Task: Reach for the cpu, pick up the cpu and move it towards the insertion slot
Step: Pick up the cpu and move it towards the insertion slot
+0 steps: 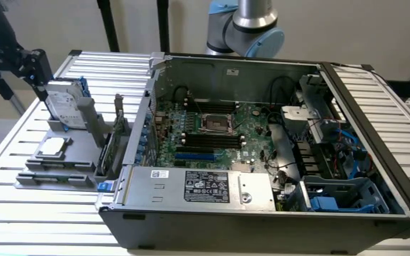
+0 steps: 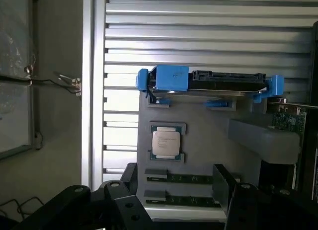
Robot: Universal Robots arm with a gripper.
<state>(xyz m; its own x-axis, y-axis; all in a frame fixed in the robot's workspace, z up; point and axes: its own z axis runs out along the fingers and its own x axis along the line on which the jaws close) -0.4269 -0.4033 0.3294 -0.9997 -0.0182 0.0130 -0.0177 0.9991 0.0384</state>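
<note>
Reaching for the cpu (image 2: 166, 144) seemed the step in hand: the gripper (image 2: 175, 180) hung above the grey holder (image 2: 208, 150) where the chip lay, jaws spread wide and empty. A good approach would centre the jaws over the chip's opposite edges, clear of the raised brackets framing it. The chip was flat, square, matte silver. Beyond it stood the blue-railed hard drive (image 2: 208, 83). Well apart, inside the open case (image 1: 262, 224), lay the insertion slot (image 1: 215, 124), probably shiny-framed with a dark centre.

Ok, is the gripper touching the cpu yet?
Apart. In the exterior view the gripper hangs up by the top of the hard drive, while the cpu lies lower down on the grey holder, with clear space between them.
</note>
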